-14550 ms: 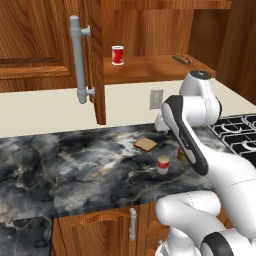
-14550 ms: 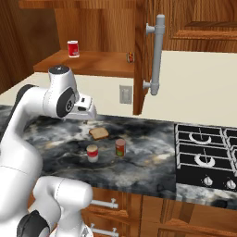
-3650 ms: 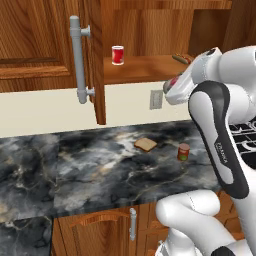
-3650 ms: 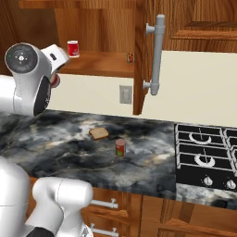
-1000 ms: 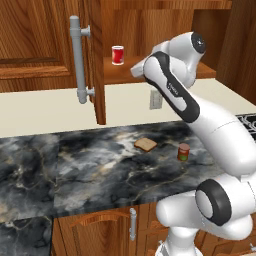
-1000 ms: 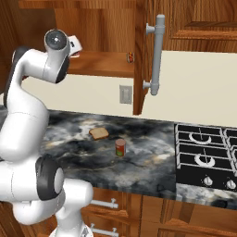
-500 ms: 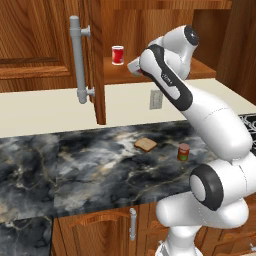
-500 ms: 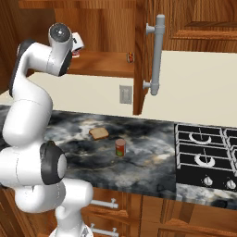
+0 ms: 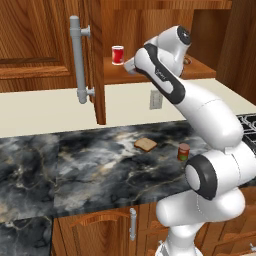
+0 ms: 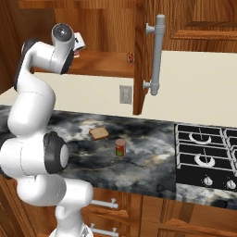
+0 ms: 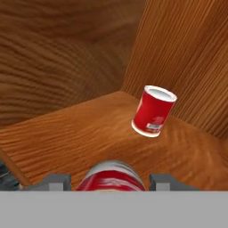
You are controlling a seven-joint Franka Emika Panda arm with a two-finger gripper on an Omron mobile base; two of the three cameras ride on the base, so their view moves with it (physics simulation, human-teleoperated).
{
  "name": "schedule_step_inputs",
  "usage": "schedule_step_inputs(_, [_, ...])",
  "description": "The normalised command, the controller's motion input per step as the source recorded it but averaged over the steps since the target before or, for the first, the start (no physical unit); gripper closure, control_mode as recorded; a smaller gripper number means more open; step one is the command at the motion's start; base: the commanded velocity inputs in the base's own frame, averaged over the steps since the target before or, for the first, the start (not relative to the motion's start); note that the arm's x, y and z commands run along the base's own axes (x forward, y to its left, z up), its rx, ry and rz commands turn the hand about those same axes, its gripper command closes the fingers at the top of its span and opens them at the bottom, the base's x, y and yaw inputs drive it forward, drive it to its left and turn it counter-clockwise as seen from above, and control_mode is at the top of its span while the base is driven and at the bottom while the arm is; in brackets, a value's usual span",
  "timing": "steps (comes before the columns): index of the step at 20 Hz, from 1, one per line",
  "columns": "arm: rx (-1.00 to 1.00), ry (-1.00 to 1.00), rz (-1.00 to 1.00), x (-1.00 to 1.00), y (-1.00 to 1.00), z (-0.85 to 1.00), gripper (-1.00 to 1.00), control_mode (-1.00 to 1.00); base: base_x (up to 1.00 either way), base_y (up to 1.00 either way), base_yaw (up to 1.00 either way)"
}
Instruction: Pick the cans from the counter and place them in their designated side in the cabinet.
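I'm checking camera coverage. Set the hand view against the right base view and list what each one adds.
Hand view alone: the pincer shut on a can with a red top band, over the cabinet shelf.

Right base view alone: the red can with a green label and a bread slice on the counter, plus the stove.

Both: the cabinet's wooden inside.

The cabinet [image 9: 150, 20] looked like reddish-brown wood with a strong grain and a soft satin sheen, its door carrying a smooth matt grey bar handle [image 9: 76, 60] that read as metal. The surface [image 9: 80, 165] was polished dark stone, black and grey marbling with white veins. The bright red can [image 11: 153, 110] on the shelf appeared smooth and faintly glossy, and the arm [image 9: 200, 110] was glossy white plastic.
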Motion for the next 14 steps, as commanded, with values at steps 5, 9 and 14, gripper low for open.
schedule_step_inputs(5, [0.0, 0.03, 0.0, 0.36, 0.09, -0.06, 1.0, -1.0, 0.0, 0.0, 0.0])
schedule_step_inputs(9, [0.0, 0.04, 0.0, 0.36, 0.08, -0.14, 1.0, -1.0, 0.0, 0.0, 0.0])
schedule_step_inputs(14, [-0.01, 0.06, 0.0, 0.35, 0.04, -0.18, 1.0, -1.0, 0.0, 0.0, 0.0])
